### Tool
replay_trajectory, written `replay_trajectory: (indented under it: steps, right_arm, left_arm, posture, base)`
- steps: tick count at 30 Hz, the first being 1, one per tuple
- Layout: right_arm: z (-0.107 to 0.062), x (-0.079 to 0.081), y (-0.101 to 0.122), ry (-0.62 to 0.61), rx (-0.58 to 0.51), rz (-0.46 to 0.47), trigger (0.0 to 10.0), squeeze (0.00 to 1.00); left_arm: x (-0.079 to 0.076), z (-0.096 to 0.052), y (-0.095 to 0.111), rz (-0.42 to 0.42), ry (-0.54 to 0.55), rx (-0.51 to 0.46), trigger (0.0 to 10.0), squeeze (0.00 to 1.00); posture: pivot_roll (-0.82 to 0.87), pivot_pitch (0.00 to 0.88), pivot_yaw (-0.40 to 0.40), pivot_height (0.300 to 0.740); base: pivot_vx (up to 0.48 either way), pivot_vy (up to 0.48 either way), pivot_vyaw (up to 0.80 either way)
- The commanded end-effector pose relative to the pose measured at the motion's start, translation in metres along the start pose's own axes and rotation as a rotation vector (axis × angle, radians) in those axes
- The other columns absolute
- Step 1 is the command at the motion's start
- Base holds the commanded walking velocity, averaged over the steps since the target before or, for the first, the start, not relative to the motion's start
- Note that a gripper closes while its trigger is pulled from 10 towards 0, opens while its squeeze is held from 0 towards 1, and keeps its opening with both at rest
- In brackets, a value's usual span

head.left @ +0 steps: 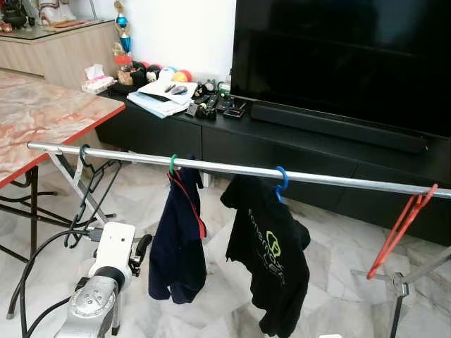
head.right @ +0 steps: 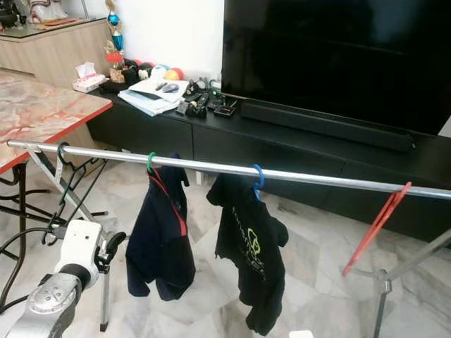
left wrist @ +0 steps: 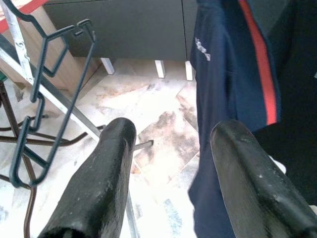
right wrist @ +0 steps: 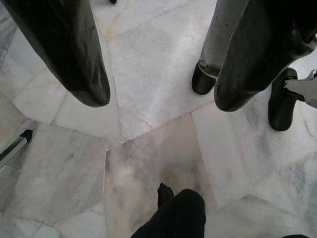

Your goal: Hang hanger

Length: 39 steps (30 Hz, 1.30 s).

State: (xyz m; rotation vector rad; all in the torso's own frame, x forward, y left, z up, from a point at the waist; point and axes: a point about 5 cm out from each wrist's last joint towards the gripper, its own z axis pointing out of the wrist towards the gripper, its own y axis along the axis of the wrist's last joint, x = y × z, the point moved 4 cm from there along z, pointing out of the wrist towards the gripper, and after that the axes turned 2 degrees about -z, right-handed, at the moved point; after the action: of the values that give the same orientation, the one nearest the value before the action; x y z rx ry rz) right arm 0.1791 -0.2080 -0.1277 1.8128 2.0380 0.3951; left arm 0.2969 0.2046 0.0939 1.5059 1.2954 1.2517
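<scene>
Spanning the scene from nine o'clock to three o'clock, a silver drying-rack rail (head.left: 232,169) carried four hangers. At the nine o'clock end an empty dark green hanger (head.left: 86,184) hung by its hook, close to the marble-topped table (head.left: 42,116). Next along, a green-hooked hanger (head.left: 173,165) held a navy shirt (head.left: 176,239) with a red stripe, and near the middle a blue-hooked hanger (head.left: 282,182) held a black T-shirt (head.left: 275,260) printed in green. Toward three o'clock an empty red hanger (head.left: 402,227) hung tilted from the rail.

The left gripper (left wrist: 171,144) was raised at about seven o'clock in the head views, below the rail and between the dark green hanger and the navy shirt, touching neither. Its two black fingers (left wrist: 106,183) were spread apart with nothing between them; the wrist view looked past them to the marble floor (left wrist: 153,114), the hanger on one side and the shirt on the other.

The right gripper (right wrist: 156,101) pointed down at the pale marble floor, its fingers also spread and empty, with the rack's black-capped feet (right wrist: 282,104) close by.

Behind the rail stood a black TV console (head.left: 282,141) with a large television (head.left: 345,56), a soundbar (head.left: 338,127) and scattered papers (head.left: 158,95).
</scene>
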Motion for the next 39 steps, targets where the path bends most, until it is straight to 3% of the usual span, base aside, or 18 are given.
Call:
replay_trajectory:
  steps: [1,17,24,28,35,36,39]
  right_arm:
    - [0.000,-0.002,-0.001,-0.003,0.005,0.002,10.0,0.00]
    - [0.000,-0.002,0.000,0.001,0.006,-0.017,10.0,0.00]
    - [0.000,-0.002,0.000,0.001,0.007,-0.018,10.0,0.00]
    - [0.000,-0.002,0.000,0.002,0.006,-0.019,10.0,0.00]
    - [0.000,-0.001,0.000,0.003,0.005,-0.019,10.0,0.00]
    - [0.000,-0.001,0.001,0.003,0.005,-0.017,10.0,0.00]
    - [0.000,-0.001,0.001,0.004,0.004,-0.017,10.0,0.00]
  left_arm:
    - [-0.002,0.000,0.003,-0.009,-0.024,-0.021,10.0,0.00]
    - [-0.007,0.000,0.011,-0.030,-0.067,-0.065,10.0,0.00]
    - [-0.008,-0.003,0.015,-0.029,-0.081,-0.092,10.0,0.00]
    - [-0.006,-0.005,0.014,-0.046,-0.105,-0.062,10.0,0.00]
    - [-0.012,-0.004,0.010,0.004,-0.180,-0.011,10.0,0.00]
    - [-0.007,-0.002,-0.001,0.036,-0.139,0.047,10.0,0.00]
    - [-0.002,0.002,-0.008,0.042,-0.096,0.094,10.0,0.00]
  posture:
    - [0.13,0.000,-0.054,0.740]
    - [0.13,0.000,-0.056,0.740]
    - [0.13,0.000,-0.055,0.740]
    - [0.14,0.000,-0.056,0.740]
    - [0.13,0.000,-0.053,0.740]
    - [0.13,0.000,-0.052,0.740]
    - [0.13,0.000,-0.053,0.740]
  base:
    - [0.274,0.000,0.00]
    - [0.288,0.000,0.00]
    - [0.000,0.000,0.00]
    - [0.000,0.000,0.00]
    - [0.000,0.000,0.00]
    - [0.000,0.000,0.00]
    - [0.000,0.000,0.00]
